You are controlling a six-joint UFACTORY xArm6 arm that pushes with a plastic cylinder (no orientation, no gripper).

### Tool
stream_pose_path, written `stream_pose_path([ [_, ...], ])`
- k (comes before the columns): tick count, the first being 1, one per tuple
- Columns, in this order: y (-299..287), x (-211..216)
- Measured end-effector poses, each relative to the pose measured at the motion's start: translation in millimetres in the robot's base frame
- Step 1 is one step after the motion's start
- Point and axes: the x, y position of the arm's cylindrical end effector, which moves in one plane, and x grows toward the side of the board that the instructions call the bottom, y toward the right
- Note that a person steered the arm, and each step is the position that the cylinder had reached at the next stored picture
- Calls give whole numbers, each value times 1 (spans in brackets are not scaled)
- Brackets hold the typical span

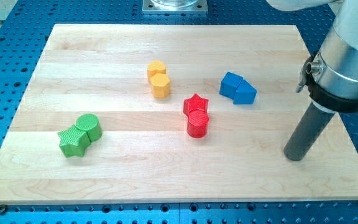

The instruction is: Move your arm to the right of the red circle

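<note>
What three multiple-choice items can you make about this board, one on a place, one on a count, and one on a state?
1. Where is my tip relative to the red circle?
A. At the view's left of it
B. At the view's right of it, apart
C. On top of it

2. How many blocks lie on the wooden board?
A. Six
B. Eight
C. Ten

3. How do the red star and the red circle stand to each other?
A. Touching, star toward the view's top
B. Far apart
C. Star lies under the circle

Answers:
1 B: the rod's end rests on the board well right of the circle, with bare wood between.
2 B: there are two yellow, two blue, two red and two green blocks.
3 A: the star sits directly against the circle's upper side.
</note>
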Motion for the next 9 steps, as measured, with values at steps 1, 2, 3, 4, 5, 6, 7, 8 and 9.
stream_pose_path([
  [1, 0, 0],
  [2, -21, 0],
  [3, -70, 0],
  [4, -100, 1],
  [5, -102, 1],
  [6, -102, 1],
  [7, -105, 1],
  [8, -105, 1],
  [9, -105, -25],
])
